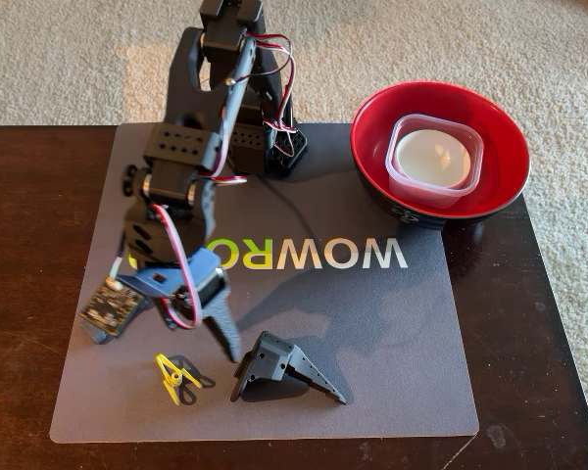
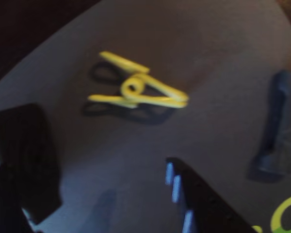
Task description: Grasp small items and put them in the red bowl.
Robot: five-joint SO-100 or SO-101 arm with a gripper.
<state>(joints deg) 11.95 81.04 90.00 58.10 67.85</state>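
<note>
Yellow plastic clip (image 1: 179, 378): on grey mat, near front edge, just left of and below black two-finger gripper (image 1: 216, 338) in fixed view; long axis diagonal. Gripper empty; opening indeterminate. Glossy red bowl (image 1: 500, 186): far right.

You are working in a home, likely a living room: beige carpet (image 1: 69, 59) covers the floor around a low dark wooden surface (image 1: 29, 294), where a grey WOWRO mat (image 1: 372, 343) lies under the hobby arm.
</note>
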